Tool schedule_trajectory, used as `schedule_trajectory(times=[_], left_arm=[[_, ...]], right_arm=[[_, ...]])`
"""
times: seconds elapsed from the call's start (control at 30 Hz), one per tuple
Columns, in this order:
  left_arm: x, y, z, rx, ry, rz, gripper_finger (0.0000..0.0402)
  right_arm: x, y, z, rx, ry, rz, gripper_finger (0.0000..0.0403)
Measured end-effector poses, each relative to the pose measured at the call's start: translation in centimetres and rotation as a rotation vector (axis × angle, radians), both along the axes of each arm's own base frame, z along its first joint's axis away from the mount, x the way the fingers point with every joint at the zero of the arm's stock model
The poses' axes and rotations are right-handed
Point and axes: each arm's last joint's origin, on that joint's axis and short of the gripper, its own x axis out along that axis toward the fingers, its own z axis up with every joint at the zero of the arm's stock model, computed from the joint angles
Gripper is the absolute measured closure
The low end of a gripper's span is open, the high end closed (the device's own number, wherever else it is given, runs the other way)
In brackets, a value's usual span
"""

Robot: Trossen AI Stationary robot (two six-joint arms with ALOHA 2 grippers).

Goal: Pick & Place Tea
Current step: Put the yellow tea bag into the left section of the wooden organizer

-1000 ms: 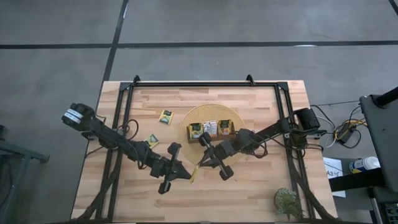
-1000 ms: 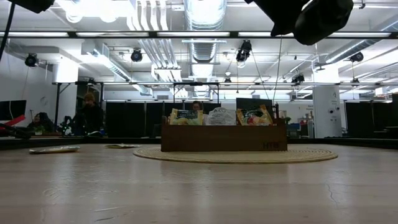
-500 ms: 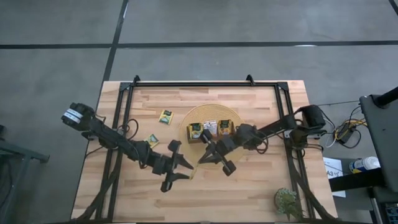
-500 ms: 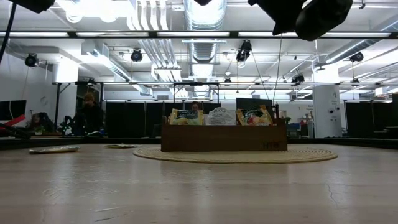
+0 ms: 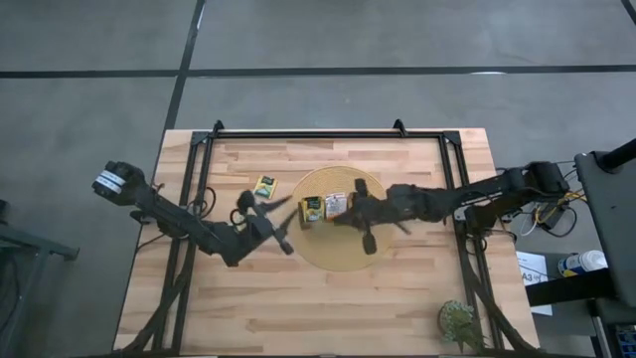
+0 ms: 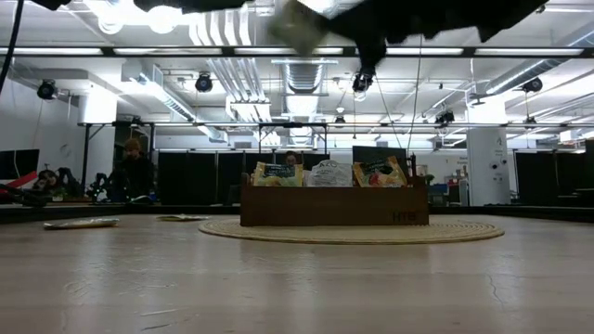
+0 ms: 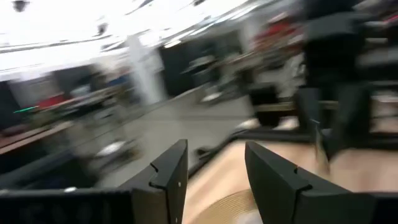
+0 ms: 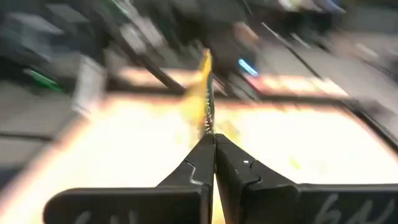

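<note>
From above: blurred right gripper [image 5: 350,211] right over the wooden tray [image 5: 314,208] on the round mat [image 5: 338,251]; left gripper [image 5: 278,215] just beside the mat's edge, near a loose packet [image 5: 264,185] lying flat on the table [image 5: 417,298].

At table height: tray front on, packets standing in all three compartments, yellow-green [image 6: 274,173], white [image 6: 329,173], orange [image 6: 379,172]; two more flat on the wood off to one side; only dark smears of both arms along the top, too blurred to read.

Past the left wrist: fingers [image 7: 168,180] well apart, nothing between them.

Past the right wrist: jaws pinched tight on a yellow tea packet [image 8: 205,93], seen edge-on and sticking straight out beyond the tips.

Judged as the placing step. To do it well: slow down and settle above the compartment of matching colour, keep the packet upright and parallel to those already standing, lower until its bottom edge is inside the walls, and release only then, so as not to tip the neighbours or drop it onto the mat
</note>
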Motion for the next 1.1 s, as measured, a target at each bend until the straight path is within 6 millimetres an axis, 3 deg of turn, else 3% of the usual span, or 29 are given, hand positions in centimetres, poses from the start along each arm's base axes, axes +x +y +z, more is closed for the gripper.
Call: schedule_trajectory(times=[0.1,0.57,1.1], left_arm=[[-0.2,0.2,-0.2,0.007,0.043,0.101,0.0248],[-0.2,0.0,-0.1,0.011,0.045,0.081,0.0248],[-0.2,-0.1,-0.1,0.019,0.048,0.064,0.0248]], right_arm=[[-0.1,-0.5,-1.4,-0.051,0.115,-0.112,0.0394],[4.4,-3.7,-7.2,-0.067,0.331,-0.142,0.0394],[6.0,-4.4,-7.0,-0.112,0.467,-0.134,0.0394]])
